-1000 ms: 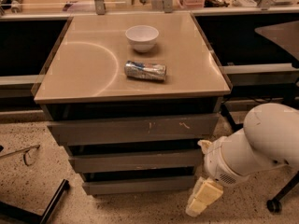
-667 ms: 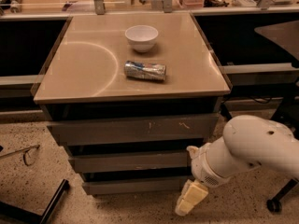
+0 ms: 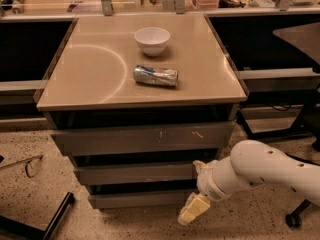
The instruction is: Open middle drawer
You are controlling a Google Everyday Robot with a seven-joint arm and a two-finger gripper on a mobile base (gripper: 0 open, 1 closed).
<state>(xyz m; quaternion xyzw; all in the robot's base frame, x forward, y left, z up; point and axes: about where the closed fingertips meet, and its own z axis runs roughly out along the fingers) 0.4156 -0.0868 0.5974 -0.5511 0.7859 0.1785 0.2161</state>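
Drawer cabinet fills the centre of the frame, seen from above and in front. Its tan top (image 3: 90, 84) carries a white bowl (image 3: 152, 40) toward the upper centre, upright. A crushed silver can (image 3: 156, 76) lies on its side just below the bowl, near it but not touching.

3 grey fronts stacked under the top, w/ a dark gap above each. Top drawer (image 3: 145, 139) is the widest, w/ pale scratch marks right of centre. The middle drawer (image 3: 135, 174) sits at lower centre, between the other 2. Its front is plain, no handle, and it looks pushed in, in line w/ the stack. Bottom drawer (image 3: 135, 199) is the narrowest, just above the speckled floor (image 3: 125, 226).

White arm (image 3: 260, 169) comes in from the lower right edge and reaches left. Its wrist is right by the right end of the middle drawer front; can't tell if it touches. The gripper (image 3: 194, 209) hangs at lower centre-right, pale yellow tip angled down-left. It's below the middle drawer's right end, in front of the bottom drawer's right end. The claw is released; nothing seen in it.

Black bar (image 3: 55, 219) lies on the floor at lower left. Chair wheel (image 3: 292, 220) at lower right.
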